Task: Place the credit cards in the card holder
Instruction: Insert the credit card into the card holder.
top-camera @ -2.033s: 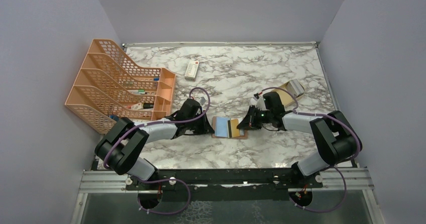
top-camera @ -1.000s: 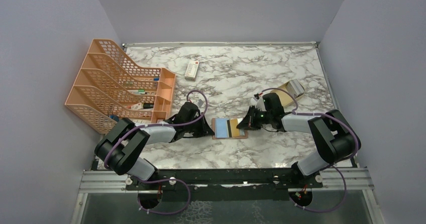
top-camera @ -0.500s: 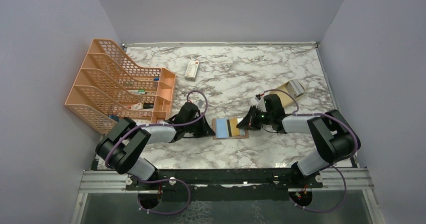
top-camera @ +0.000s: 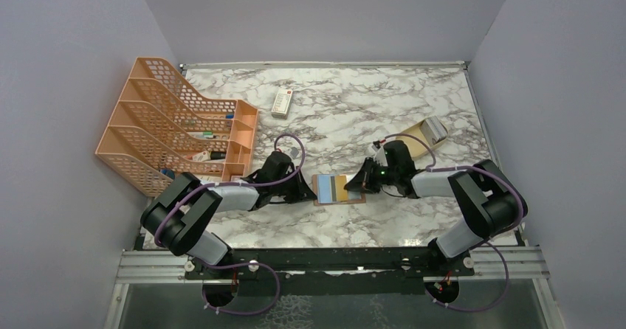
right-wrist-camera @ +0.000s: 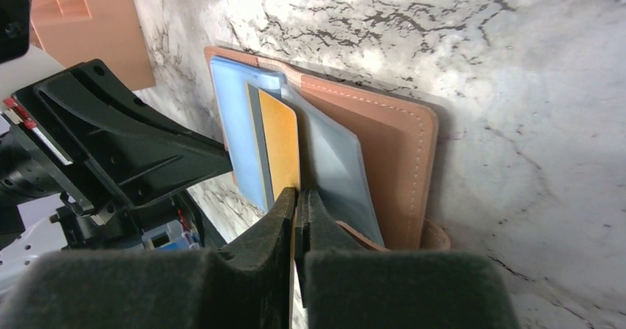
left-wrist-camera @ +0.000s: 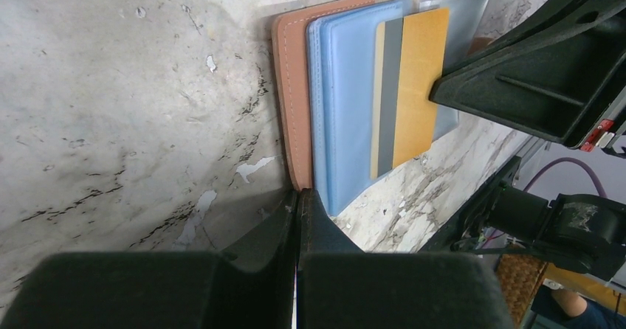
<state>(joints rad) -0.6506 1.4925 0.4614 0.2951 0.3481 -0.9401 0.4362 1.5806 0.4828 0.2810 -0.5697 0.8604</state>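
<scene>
Left wrist view: the left gripper (left-wrist-camera: 297,196), closed and empty, touches the holder (left-wrist-camera: 289,100) at its corner. The right gripper (right-wrist-camera: 297,196), also closed, meets the gold card (right-wrist-camera: 280,141) on the holder.

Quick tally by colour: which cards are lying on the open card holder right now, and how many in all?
gold-yellow card, with a grey stripe: 1
Total: 1, on the brown card holder.
</scene>
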